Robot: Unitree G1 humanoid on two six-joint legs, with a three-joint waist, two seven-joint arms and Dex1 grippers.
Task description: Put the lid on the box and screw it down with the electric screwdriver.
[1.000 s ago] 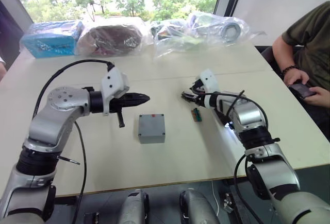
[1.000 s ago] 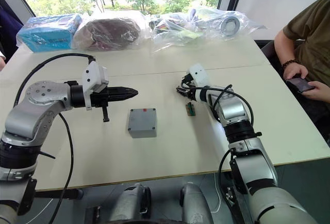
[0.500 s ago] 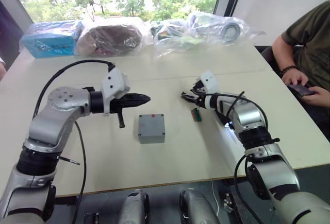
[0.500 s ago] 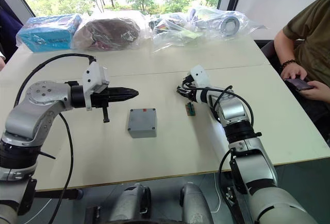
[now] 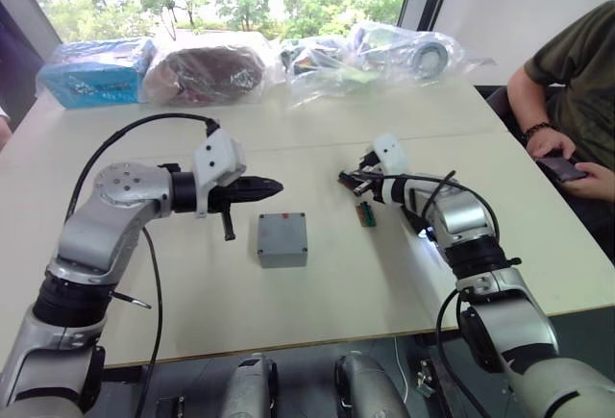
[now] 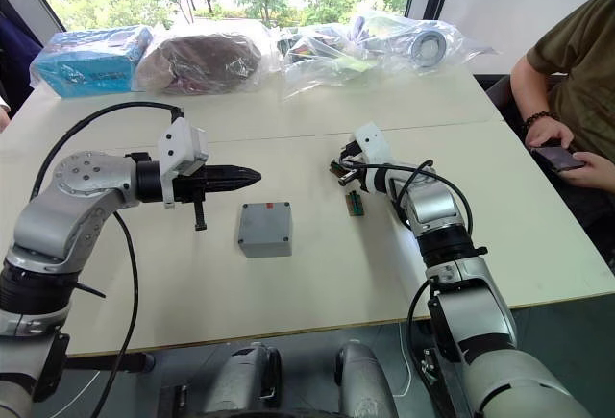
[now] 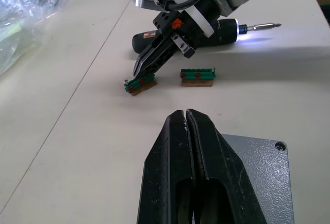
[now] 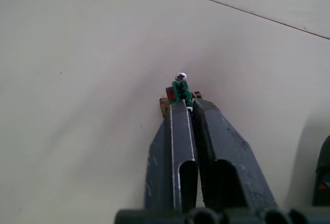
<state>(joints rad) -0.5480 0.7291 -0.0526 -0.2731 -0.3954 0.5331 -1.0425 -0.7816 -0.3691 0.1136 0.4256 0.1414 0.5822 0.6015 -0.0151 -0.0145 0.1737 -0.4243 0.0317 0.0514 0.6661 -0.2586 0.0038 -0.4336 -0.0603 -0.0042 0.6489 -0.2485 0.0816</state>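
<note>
Lid: lying flat on the box on the table, between the arms.
Left gripper: hovering just above and beside the lid, fingers pressed together, holding nothing.
Right gripper: fingertips closing on a small green-and-red block.
Electric screwdriver: lying behind the right gripper, tip glowing.

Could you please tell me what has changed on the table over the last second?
The left gripper has edged slightly toward the right gripper, fingers still shut and empty. The right gripper has closed its fingers at the small green-and-red block. The box with the lid on it, the second block and the electric screwdriver have not moved.
</note>
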